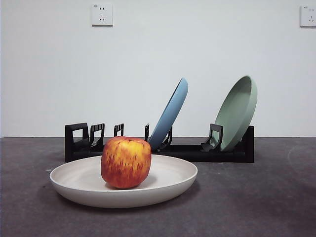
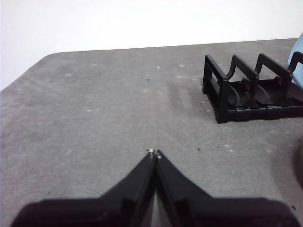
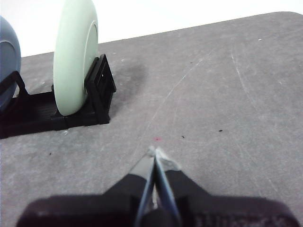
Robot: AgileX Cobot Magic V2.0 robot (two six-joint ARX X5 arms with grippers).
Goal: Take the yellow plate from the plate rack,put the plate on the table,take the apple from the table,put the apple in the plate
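Left tool (image 2: 155,153) pressed together, tips meeting, holding nothing, hovering over bare tabletop (image 2: 94,109) near the squared loop end of the plate rack (image 2: 246,92). Right tool (image 3: 155,153) also pressed together, nothing in it, over bare tabletop near the rack's other end. Neither tool shows in the front view.

Yellow plate (image 1: 168,185) lies flat on the tabletop in front of the rack. Apple (image 1: 126,162) sits upright in the plate, at about its centre. Rack stands behind, running across the view. Blue plate (image 1: 170,116) leans in a middle slot, tilted right. Pale green plate (image 1: 239,111) leans in the right end slot. Left slots hold nothing.

Tabletop dark grey, mottled, faint scuffs and specks. Plain white wall (image 1: 158,64) behind, wall socket (image 1: 101,15) upper left, second one (image 1: 308,16) at the upper right edge.
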